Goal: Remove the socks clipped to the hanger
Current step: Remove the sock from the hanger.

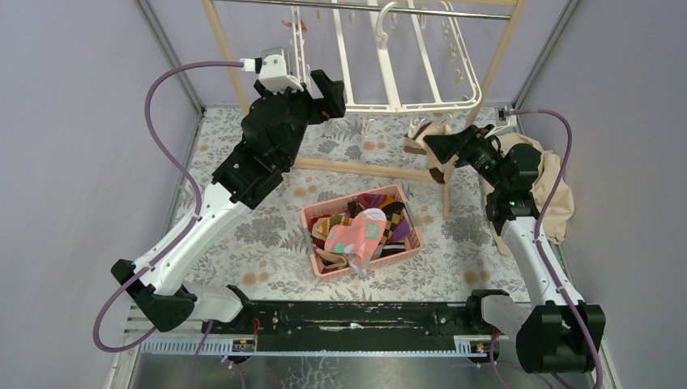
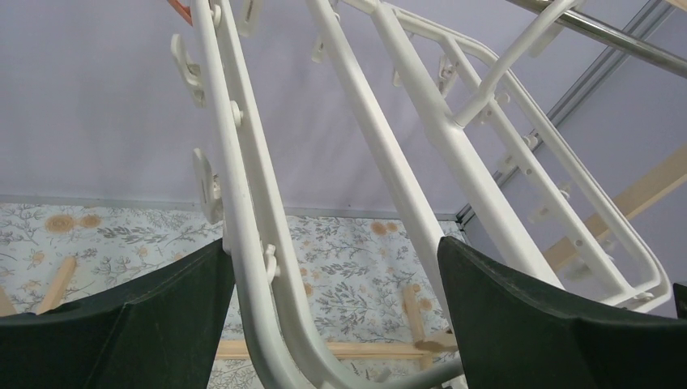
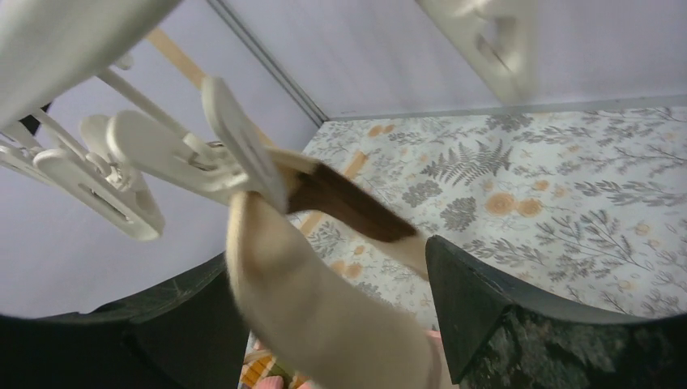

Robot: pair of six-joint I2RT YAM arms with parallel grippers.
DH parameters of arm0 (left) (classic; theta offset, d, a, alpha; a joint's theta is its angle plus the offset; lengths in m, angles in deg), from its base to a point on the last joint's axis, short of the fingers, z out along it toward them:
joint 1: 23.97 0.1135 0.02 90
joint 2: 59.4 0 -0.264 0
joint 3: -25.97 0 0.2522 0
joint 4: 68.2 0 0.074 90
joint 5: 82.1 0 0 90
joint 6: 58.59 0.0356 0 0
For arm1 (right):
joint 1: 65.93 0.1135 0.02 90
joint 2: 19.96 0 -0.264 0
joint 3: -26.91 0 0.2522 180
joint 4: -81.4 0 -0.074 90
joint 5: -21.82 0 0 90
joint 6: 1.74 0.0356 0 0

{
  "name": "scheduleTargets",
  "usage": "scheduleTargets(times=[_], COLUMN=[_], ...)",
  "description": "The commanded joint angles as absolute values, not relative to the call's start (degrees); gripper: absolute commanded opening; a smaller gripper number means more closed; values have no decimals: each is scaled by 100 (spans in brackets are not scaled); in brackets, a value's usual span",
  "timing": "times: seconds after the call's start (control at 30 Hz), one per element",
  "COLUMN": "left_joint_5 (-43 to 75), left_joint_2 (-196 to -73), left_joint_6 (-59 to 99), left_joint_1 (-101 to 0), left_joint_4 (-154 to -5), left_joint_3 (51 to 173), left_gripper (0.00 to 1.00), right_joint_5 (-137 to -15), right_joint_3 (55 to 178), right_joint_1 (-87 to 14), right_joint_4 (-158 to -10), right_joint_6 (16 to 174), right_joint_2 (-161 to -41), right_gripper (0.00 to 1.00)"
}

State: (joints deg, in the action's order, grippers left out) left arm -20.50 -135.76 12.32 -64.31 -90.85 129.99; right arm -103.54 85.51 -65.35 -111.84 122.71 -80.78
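Your right jaws stood open around the tan sock (image 3: 312,320) clipped at the hanger's (image 1: 391,81) near right corner, left jaws open astride the hanger's left side; a skewed pull could have swung the hanger

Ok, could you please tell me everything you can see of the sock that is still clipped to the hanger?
The sock is soft cloth, cream with a dark brown part. A white clip on the hanger pinches its upper end, and it hangs slack below. Its body runs through the open right claw; whether the claw touches it I cannot tell.
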Motion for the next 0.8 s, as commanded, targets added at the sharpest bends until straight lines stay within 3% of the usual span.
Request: scheduleTargets(times=[0.0, 0.1, 0.23, 0.33, 0.43, 0.53, 0.77], left_joint_5=[-1990, -1987, -1955, -1851, -1594, -1262, -1197], left_joint_2=[-13613, -13607, -13566, -13523, -13499, -13492, -13018], left_joint_6=[1305, 1298, 1296, 1275, 1223, 1152, 1164], left_joint_1=[-6376, -6370, -6354, -6352, -6355, -6386, -6658], left_joint_4=[-8951, -8944, -8936, -8978, -9146, -9395, -9651], left_joint_3=[13191, 13178, 13152, 13152, 13266, 13406, 13264], left_gripper=[99, 99, 99, 99, 99, 99, 98], right_joint_5=[-10810, -10908, -11014, -10984, -10945, -10942, -10826], right_joint_3=[8603, 8599, 8581, 8531, 8491, 8469, 8463], right_joint_1=[-6558, -6553, -6555, -6557, -6553, -6524, -6411], right_joint_4=[-11918, -12051, -12200, -12099, -11942, -11904, -11650], right_joint_6=[12610, 12660, 12753, 12729, 12674, 12694, 12686], right_joint_2=[-7955, -8055, -8148, -8025, -7870, -7800, -7653], right_gripper=[80, 78, 55, 46, 48, 57, 59])
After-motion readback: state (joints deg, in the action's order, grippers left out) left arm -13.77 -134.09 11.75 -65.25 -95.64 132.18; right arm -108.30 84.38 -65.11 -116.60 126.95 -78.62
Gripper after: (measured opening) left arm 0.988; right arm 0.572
